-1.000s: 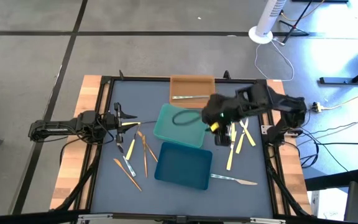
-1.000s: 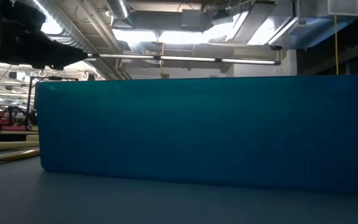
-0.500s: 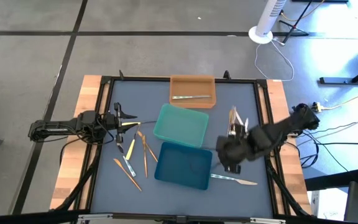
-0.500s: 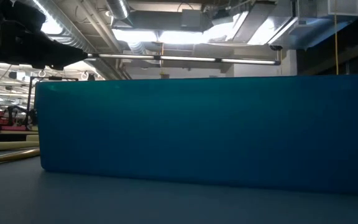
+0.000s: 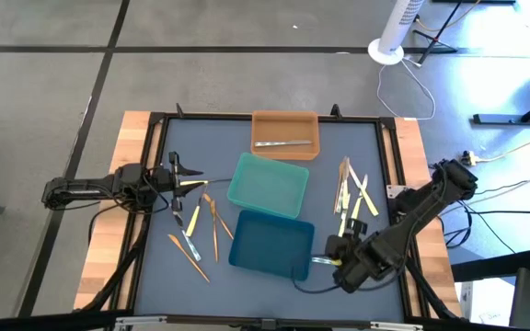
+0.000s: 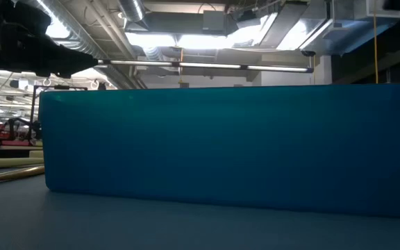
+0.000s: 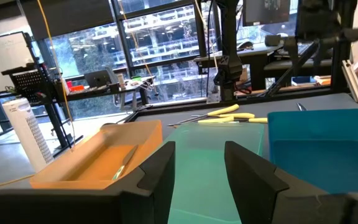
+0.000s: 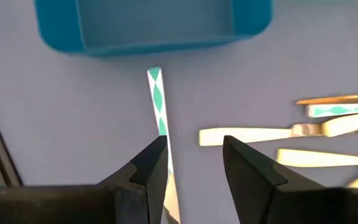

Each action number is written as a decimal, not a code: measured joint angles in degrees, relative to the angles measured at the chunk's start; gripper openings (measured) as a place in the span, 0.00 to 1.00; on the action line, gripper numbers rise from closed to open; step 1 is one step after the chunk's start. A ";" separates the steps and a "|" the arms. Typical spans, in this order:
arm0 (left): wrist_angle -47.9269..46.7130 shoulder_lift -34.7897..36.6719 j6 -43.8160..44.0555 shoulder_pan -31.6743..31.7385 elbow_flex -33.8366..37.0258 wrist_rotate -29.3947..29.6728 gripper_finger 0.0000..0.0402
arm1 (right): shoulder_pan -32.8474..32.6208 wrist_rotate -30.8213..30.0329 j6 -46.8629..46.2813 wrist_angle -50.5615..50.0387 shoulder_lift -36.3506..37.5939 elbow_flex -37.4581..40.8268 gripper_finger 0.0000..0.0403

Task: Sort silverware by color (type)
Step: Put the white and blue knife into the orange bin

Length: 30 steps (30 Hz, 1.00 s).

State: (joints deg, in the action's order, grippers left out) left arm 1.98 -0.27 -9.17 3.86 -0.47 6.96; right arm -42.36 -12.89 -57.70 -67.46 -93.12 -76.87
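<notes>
The table filled mid-frame, three trays stacked down its centre: orange uppermost with one utensil inside, teal, then blue, apparently one per colour. Silverware lay loose at centre-left and right. The right gripper, lower right, hung with jaws apart over a silver knife, seemingly to pick it up. The left gripper waited centre-left, jaws apart.
</notes>
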 joint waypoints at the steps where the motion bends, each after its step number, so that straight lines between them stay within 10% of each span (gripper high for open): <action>1: -0.02 0.02 0.00 0.00 0.00 0.00 0.33 | -0.46 -0.01 -0.29 1.41 0.00 1.34 0.35; 30: 0.02 0.02 0.00 -0.01 0.02 0.02 0.33 | -1.89 7.48 -0.49 31.61 -0.02 26.62 0.35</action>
State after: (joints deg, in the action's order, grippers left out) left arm 2.00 -0.25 -9.17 3.85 -0.45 6.98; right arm -44.25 -5.41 -58.18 -35.85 -93.14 -50.24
